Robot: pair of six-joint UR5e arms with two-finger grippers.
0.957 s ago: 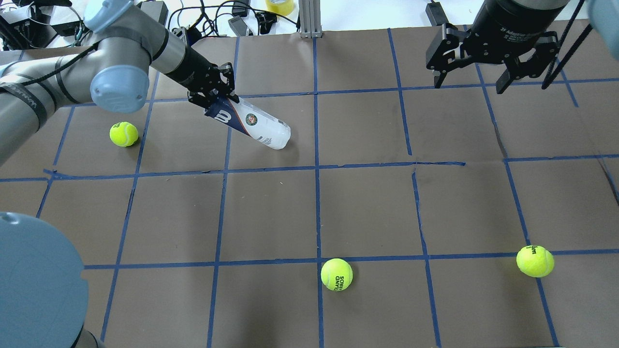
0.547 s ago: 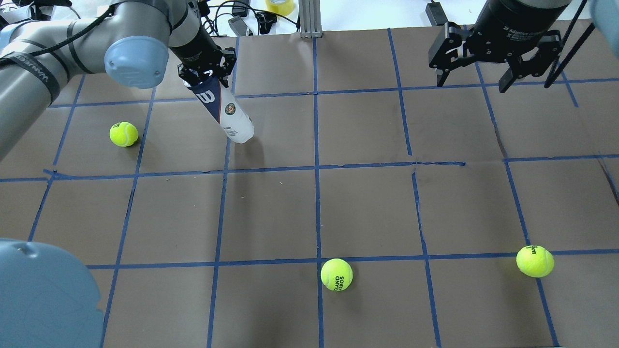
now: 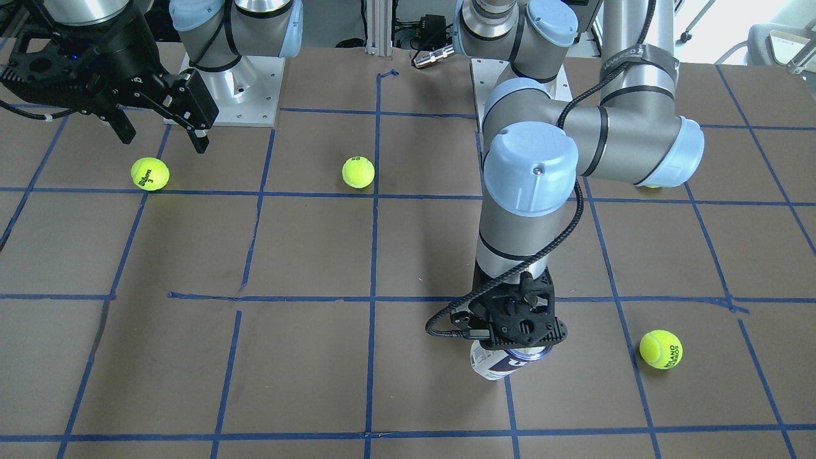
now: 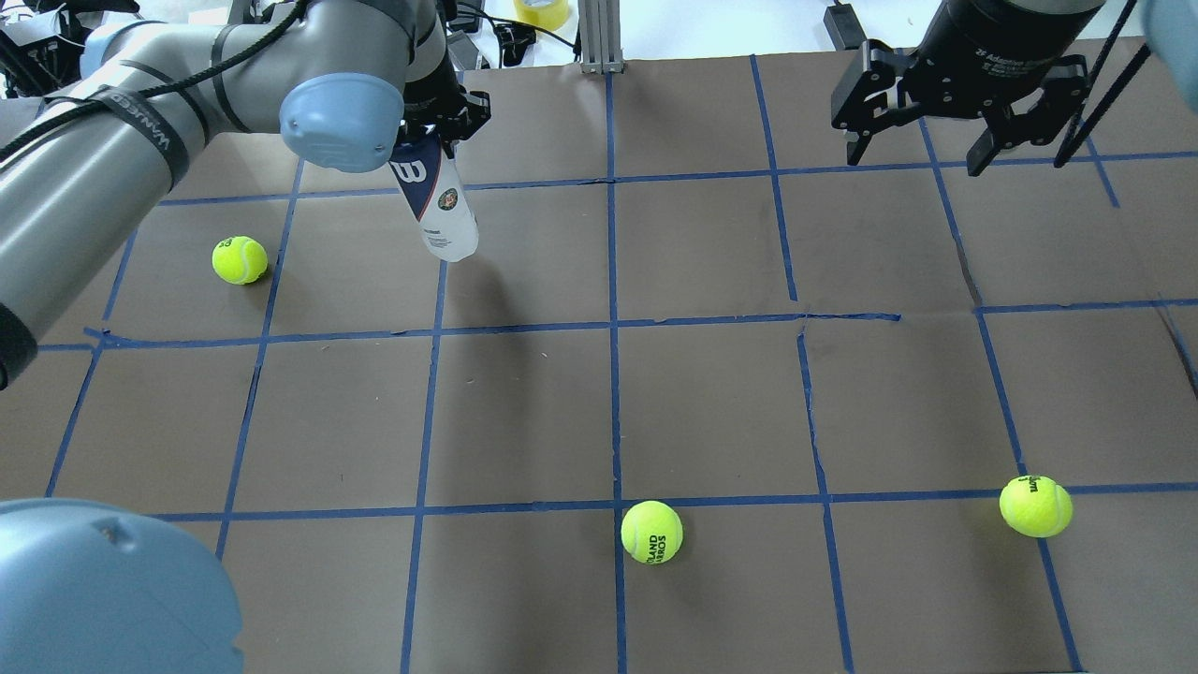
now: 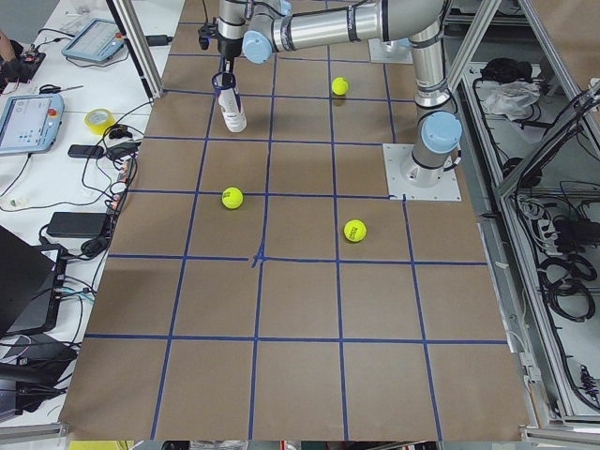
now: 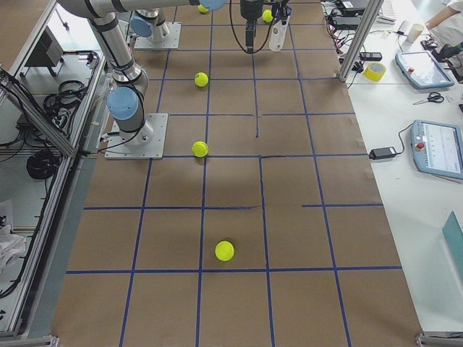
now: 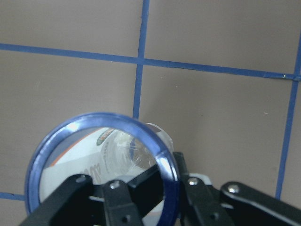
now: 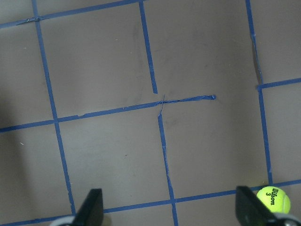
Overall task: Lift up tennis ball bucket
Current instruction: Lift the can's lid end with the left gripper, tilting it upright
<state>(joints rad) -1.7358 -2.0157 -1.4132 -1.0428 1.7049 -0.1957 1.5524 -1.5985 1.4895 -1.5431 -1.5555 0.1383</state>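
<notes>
The tennis ball bucket is a slim clear can with a white label and a navy band. It hangs nearly upright from my left gripper, which is shut on the navy rim at its open top. I cannot tell whether its lower end touches the table. It also shows in the front view under the left gripper, and in the left side view. The left wrist view looks down into the can past its rim. My right gripper is open and empty, high over the far right.
Five tennis balls lie on the brown table: far left, near left, near middle, near right and farther out to the right. Cables, a yellow tape roll and a metal post stand beyond the far edge.
My left arm has swung the bucket from lying slanted towards the right to nearly upright, and the gripper has moved up and towards the far edge. The right gripper has barely moved.
</notes>
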